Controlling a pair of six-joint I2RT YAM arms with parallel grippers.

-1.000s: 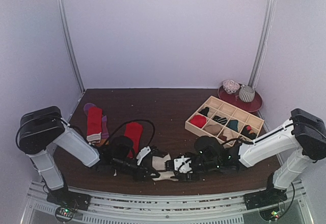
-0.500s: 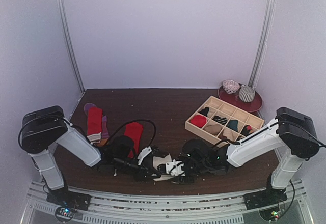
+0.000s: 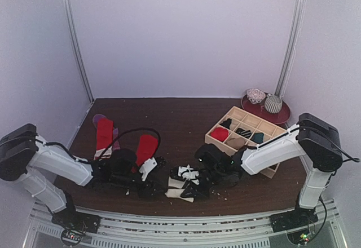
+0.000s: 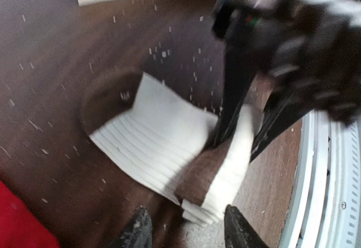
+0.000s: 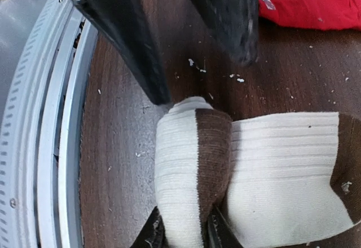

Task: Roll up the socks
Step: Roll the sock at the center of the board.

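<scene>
The cream-and-brown sock [image 5: 186, 163] is caught in your right pincer [image 5: 183, 234]. The two black tips press on its folded-over end, one on each side. The rest of this sock lies flat on the brown surface [image 5: 118, 146] beside the fold.

Your left pincer [image 4: 186, 232] is spread wide. Its tips sit right at the edge of the same fold, but they do not grip it. In the left wrist view you can see the right pincer's fingers [image 4: 231, 90] reaching down onto the fold.

Both pincers meet low at the near edge of the surface, close to the metal rail [image 5: 51, 146]. Small white crumbs [image 5: 194, 63] lie around them.

A little farther back, a plain red sock [image 3: 146, 146] lies flat near your left arm. Past it, toward the far left, a second red sock [image 3: 104, 134] lies flat with purple showing at its edges.

On the right side sits the wooden tray [image 3: 217, 142] with its little boxes. A rolled red sock [image 3: 219, 133] sits in the near-left box, and dark things fill some other boxes; you cannot tell what they are. In the far right corner a red plate [image 3: 285, 115] holds two round patterned things.
</scene>
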